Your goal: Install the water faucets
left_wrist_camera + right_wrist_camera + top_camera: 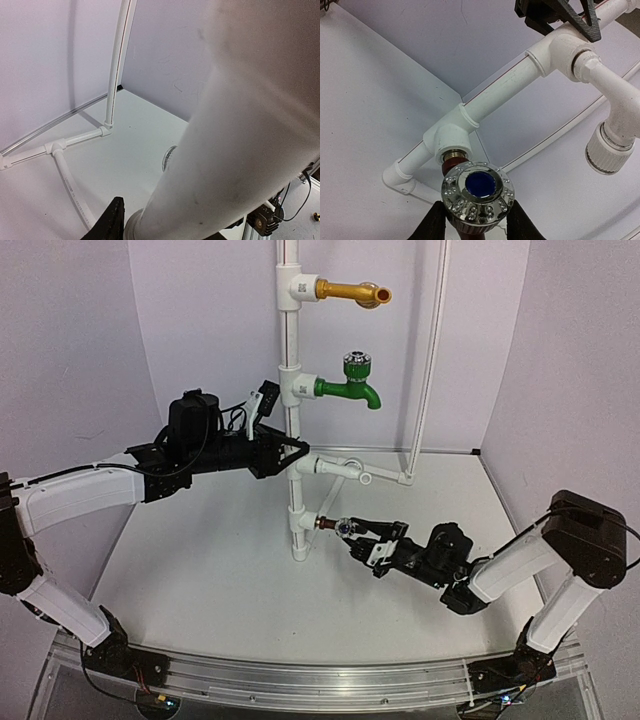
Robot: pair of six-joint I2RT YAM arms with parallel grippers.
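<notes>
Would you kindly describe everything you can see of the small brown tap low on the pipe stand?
The small brown tap is a short, dark copper-coloured metal body topped by a round chrome knob with a studded rim and blue centre. It lies roughly level, its threaded end in the lowest white pipe fitting. The right gripper holds it, one black finger against each side of the knob. Its spout cannot be made out.

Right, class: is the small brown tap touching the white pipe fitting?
Touching. The right wrist view shows the small brown tap with its threaded end seated in the mouth of the white pipe fitting, no gap.
</notes>
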